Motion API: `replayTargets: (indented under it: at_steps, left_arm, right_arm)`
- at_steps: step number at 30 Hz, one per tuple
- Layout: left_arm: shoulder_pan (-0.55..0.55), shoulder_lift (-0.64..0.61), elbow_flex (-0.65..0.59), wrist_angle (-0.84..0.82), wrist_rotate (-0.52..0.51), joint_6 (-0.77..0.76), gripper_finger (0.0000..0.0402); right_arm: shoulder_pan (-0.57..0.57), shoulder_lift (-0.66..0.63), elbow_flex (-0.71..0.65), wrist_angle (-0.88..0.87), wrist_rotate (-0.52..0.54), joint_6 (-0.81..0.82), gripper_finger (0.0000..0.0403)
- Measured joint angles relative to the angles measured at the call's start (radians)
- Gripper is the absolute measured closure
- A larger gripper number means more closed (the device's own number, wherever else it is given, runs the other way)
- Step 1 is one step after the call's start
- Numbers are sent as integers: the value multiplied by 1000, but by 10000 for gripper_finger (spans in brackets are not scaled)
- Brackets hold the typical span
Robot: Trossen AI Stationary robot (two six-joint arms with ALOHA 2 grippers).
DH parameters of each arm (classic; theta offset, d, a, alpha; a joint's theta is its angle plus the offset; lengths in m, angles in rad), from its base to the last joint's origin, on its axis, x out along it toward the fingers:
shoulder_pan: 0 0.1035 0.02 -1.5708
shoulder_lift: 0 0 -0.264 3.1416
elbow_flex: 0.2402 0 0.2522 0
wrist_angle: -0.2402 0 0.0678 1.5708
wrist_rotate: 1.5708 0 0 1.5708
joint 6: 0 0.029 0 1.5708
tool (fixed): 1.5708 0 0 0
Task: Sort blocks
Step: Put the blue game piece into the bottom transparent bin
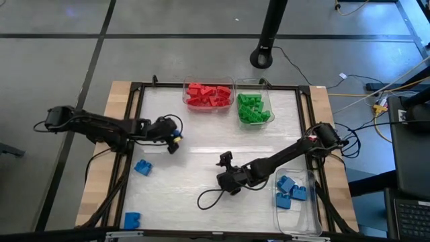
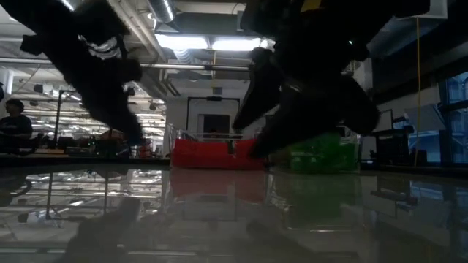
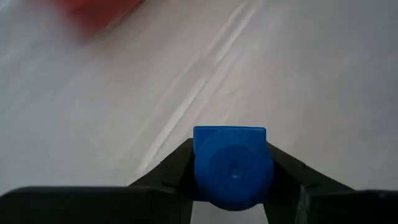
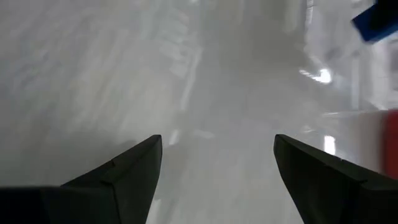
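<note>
I've got a blue block (image 3: 231, 167) pinched between the left gripper's (image 1: 173, 140) fingers, over the left-middle of the table (image 1: 201, 134). It looks light, rigid plastic with smooth sides, so I judge it could slip or twist if I squeeze off-centre; flat opposing faces are the place to hold, as now. The right gripper (image 1: 227, 176) sits near the middle, jaws apart, nothing in them. Red blocks (image 1: 208, 95) fill the far bin, green blocks (image 1: 253, 109) the one just right of it, blue ones sit in the clear bin (image 1: 295, 205) near right. Two loose blue blocks (image 1: 142, 167) wait near left.
</note>
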Motion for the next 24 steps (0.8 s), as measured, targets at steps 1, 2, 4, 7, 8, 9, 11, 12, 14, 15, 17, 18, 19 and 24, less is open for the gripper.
replayTargets:
  at_steps: [1, 2, 4, 7, 8, 9, 11, 12, 14, 15, 17, 18, 19, 24]
  left_arm:
    - [-24, 0, 7, 36, 1, 12, 280]
    - [-47, 0, 13, 69, 1, 16, 279]
    - [-95, 0, 22, 141, 2, 36, 279]
    - [-164, 0, 24, 292, 5, 70, 278]
    - [-187, 0, 24, 345, 12, 81, 278]
    - [-209, 0, 24, 393, 13, 95, 278]
    - [-249, 0, 24, 493, 16, 122, 277]
    - [-268, 0, 24, 541, 17, 135, 277]
    - [-301, 0, 24, 633, 18, 161, 276]
    - [-315, 0, 24, 671, 18, 170, 276]
    - [-339, 0, 24, 740, 18, 179, 276]
    - [-349, 0, 24, 773, 18, 180, 276]
    - [-357, 0, 24, 799, 18, 180, 275]
    - [-386, 3, 25, 900, 18, 168, 275]
  right_arm:
    - [1, -3, 0, 8, 24, -13, 95]
    - [5, -9, 0, 8, 51, -26, 95]
    - [14, -29, 0, 9, 107, -30, 95]
    - [26, -70, 0, 9, 158, -30, 95]
    - [32, -85, 0, 9, 187, -37, 95]
    - [44, -101, 0, 12, 227, -54, 95]
    - [67, -127, 0, 29, 331, -95, 95]
    - [80, -134, 1, 49, 377, -133, 95]
    - [102, -141, 1, 115, 462, -226, 95]
    - [111, -141, 1, 169, 496, -286, 95]
    - [122, -142, 1, 294, 530, -420, 95]
    - [122, -141, 1, 357, 531, -489, 95]
    - [120, -138, 1, 422, 530, -546, 95]
    - [98, -134, 2, 647, 490, -770, 95]
